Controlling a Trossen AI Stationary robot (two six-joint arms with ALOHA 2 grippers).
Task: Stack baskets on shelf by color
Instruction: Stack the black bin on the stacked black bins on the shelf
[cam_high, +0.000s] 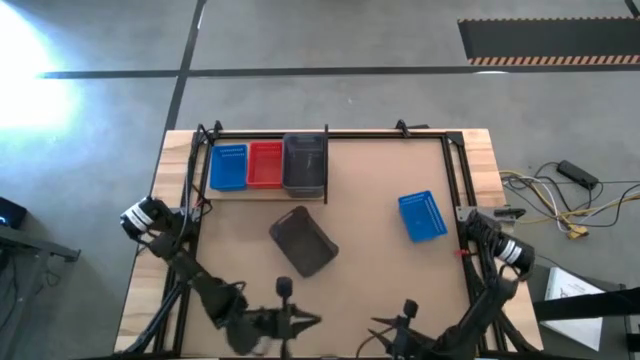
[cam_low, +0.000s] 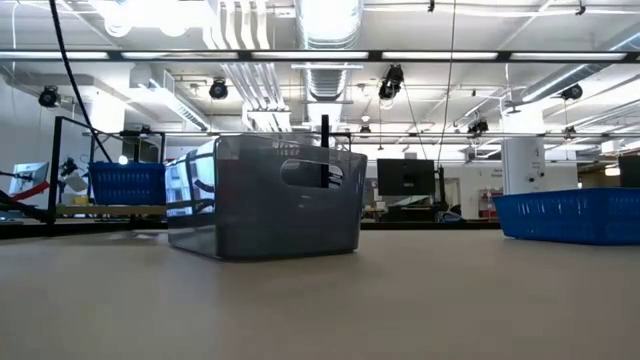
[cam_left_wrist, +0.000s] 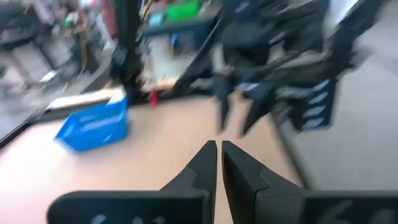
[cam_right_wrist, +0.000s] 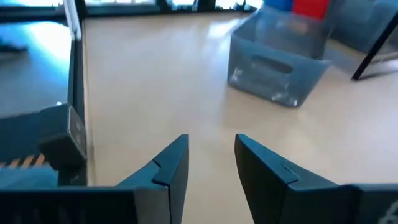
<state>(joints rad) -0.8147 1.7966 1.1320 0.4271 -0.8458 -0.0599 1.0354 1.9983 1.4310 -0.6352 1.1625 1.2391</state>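
On the shelf (cam_high: 250, 193) at the table's far left, a blue basket (cam_high: 228, 167), a red basket (cam_high: 264, 165) and a dark grey basket (cam_high: 304, 163) stand side by side. A second dark grey basket (cam_high: 303, 241) (cam_low: 265, 195) (cam_right_wrist: 277, 62) rests on its base mid-table, turned at an angle. A second blue basket (cam_high: 422, 216) (cam_left_wrist: 93, 124) sits on the table toward the right. My left gripper (cam_high: 310, 322) (cam_left_wrist: 219, 152) is shut at the near edge and holds nothing. My right gripper (cam_high: 380, 323) (cam_right_wrist: 211, 149) is open at the near edge, facing it.
The black metal frame (cam_high: 460, 180) runs along the table's right and far edges. Bare tabletop (cam_high: 370, 270) lies between the loose baskets and the grippers. Cables (cam_high: 560, 200) lie on the floor to the right, off the table.
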